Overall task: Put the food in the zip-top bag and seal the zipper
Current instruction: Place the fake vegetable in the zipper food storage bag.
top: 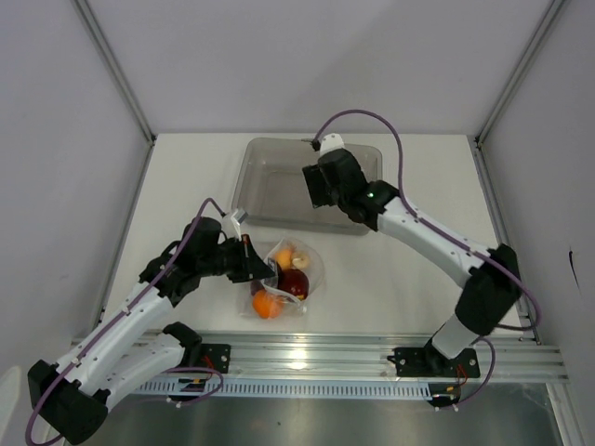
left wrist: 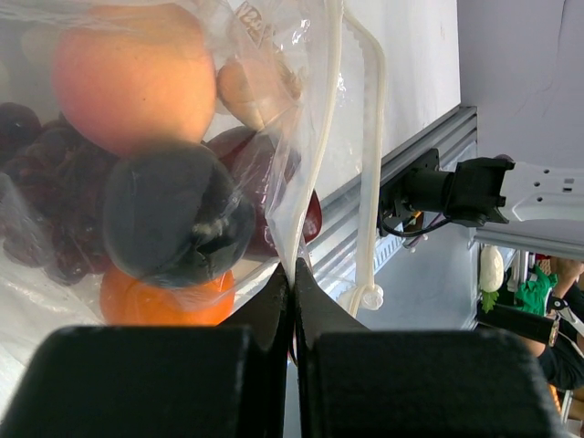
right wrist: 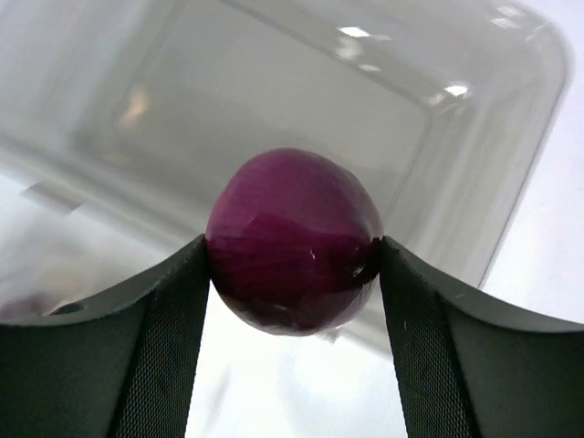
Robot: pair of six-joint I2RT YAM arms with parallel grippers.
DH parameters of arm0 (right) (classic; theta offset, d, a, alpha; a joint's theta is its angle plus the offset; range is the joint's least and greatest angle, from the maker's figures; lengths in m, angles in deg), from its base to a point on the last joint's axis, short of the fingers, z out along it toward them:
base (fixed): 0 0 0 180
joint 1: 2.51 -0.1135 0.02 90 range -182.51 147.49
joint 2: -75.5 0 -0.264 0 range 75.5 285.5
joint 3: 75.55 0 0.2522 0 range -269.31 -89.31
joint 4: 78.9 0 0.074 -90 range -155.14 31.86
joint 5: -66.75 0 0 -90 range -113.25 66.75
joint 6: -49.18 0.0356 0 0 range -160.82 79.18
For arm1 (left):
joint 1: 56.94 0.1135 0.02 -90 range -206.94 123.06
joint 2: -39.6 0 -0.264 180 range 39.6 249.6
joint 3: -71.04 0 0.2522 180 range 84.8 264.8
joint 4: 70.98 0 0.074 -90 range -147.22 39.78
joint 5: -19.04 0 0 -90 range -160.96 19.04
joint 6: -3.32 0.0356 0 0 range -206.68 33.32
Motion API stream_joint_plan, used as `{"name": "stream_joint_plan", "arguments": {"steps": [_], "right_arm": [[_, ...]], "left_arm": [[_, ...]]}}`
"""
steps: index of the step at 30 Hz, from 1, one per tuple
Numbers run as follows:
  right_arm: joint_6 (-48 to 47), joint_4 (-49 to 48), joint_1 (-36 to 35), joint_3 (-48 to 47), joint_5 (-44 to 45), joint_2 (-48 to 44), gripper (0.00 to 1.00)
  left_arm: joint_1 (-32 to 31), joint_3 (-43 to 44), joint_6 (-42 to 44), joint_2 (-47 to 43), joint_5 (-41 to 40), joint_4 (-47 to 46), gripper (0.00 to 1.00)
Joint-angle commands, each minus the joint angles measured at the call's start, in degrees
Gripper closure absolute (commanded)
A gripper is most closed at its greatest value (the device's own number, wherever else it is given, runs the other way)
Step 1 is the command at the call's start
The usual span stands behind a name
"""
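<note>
The clear zip-top bag (top: 299,263) lies on the white table in front of the tray, holding several pieces of food. Inside it I see a peach (left wrist: 128,73), a blackish fruit (left wrist: 173,214), an orange (left wrist: 155,297), dark grapes (left wrist: 36,210), a beige bulb (left wrist: 251,91) and a dark red fruit (left wrist: 265,173). My left gripper (left wrist: 294,274) is shut on the zipper (left wrist: 310,182) at the bag's mouth edge. Over the grey tray (right wrist: 493,182), my right gripper (right wrist: 294,251) is shut on the purple onion-like ball (right wrist: 292,242). From above, the right gripper (top: 316,190) hides the ball.
The translucent tray (top: 265,163) sits at the back middle of the table. An aluminium rail (top: 372,358) runs along the near edge with both arm bases on it. Enclosure walls and slanted frame posts (top: 116,70) close in the sides.
</note>
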Motion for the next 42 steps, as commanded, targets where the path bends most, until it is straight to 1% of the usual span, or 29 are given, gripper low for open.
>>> {"name": "stream_joint_plan", "arguments": {"steps": [1, 2, 3, 4, 6, 7, 11, 12, 16, 22, 24, 25, 28, 29, 31, 33, 36, 37, 42], "right_arm": [[7.1, 0.5, -0.7, 7.2, -10.4, -10.2, 0.88], [7.7, 0.1, -0.9, 9.2, -14.8, -12.6, 0.88], [8.2, -1.2, -1.3, 13.0, -17.3, -15.0, 0.88], [8.8, -1.8, -1.4, 14.7, -19.5, -19.2, 0.88], [10.5, -2.5, -2.5, 18.2, -25.9, -22.7, 0.88], [11.0, -2.5, -2.9, 19.0, -27.4, -25.6, 0.87], [14.7, -4.8, -4.5, 23.0, -35.9, -29.9, 0.86], [16.3, -5.4, -4.8, 24.6, -39.7, -30.1, 0.85], [19.3, -8.5, -6.7, 27.6, -43.3, -29.3, 0.83], [21.0, -10.7, -9.3, 29.1, -43.0, -25.7, 0.81], [21.1, -11.6, -9.5, 29.6, -42.8, -24.9, 0.74], [21.1, -11.9, -9.5, 29.7, -42.4, -24.4, 0.65], [20.8, -12.1, -9.5, 29.4, -42.4, -22.9, 0.52], [20.8, -12.1, -9.5, 29.1, -42.0, -22.6, 0.41], [20.4, -11.8, -9.6, 28.2, -41.6, -21.3, 0.27], [19.7, -11.1, -9.6, 26.3, -40.3, -20.6, 0.22], [19.1, -9.7, -9.6, 23.5, -38.4, -19.5, 0.02], [18.9, -9.1, -9.6, 23.0, -37.9, -19.5, 0.01], [19.0, -7.4, -9.6, 21.1, -35.3, -21.2, 0.01]], "left_arm": [[0.6, 0.0, -0.6, -1.0, 1.4, -1.3, 0.99], [0.5, 0.2, -0.6, -1.2, 1.4, -1.3, 0.99], [0.5, 0.1, -0.6, -1.2, 1.4, -1.3, 0.99], [0.5, 0.2, -0.6, -1.3, 1.3, -1.3, 0.99], [0.5, 0.2, -0.5, -1.3, 1.3, -1.3, 0.99], [0.5, 0.3, -0.5, -1.3, 1.3, -1.2, 0.99], [0.6, 0.3, -0.6, -1.3, 1.2, -1.3, 0.99], [0.5, 0.2, -0.8, -1.2, 1.2, -1.5, 0.99], [0.5, 0.5, -0.9, -1.1, 1.5, -1.6, 0.99], [0.5, 1.1, -0.6, -1.3, 1.0, -0.5, 1.00], [0.6, 1.2, -0.7, -1.3, 1.0, -0.4, 0.99], [0.5, 1.2, -0.8, -1.5, 1.0, -0.4, 1.00], [0.6, 1.3, -0.9, -1.6, 1.2, -0.4, 0.99], [0.6, 1.3, -0.9, -1.8, 1.2, -0.4, 0.99], [0.6, 1.4, -1.0, -1.8, 1.2, -0.3, 0.99], [0.6, 1.3, -1.0, -1.9, 1.3, -0.4, 0.99], [0.6, 1.7, -1.1, -2.0, 1.4, -0.2, 0.99], [0.5, 1.6, -1.1, -2.0, 1.4, -0.2, 0.99], [0.6, 2.1, -1.0, -2.3, 1.3, 0.2, 0.99]]}}
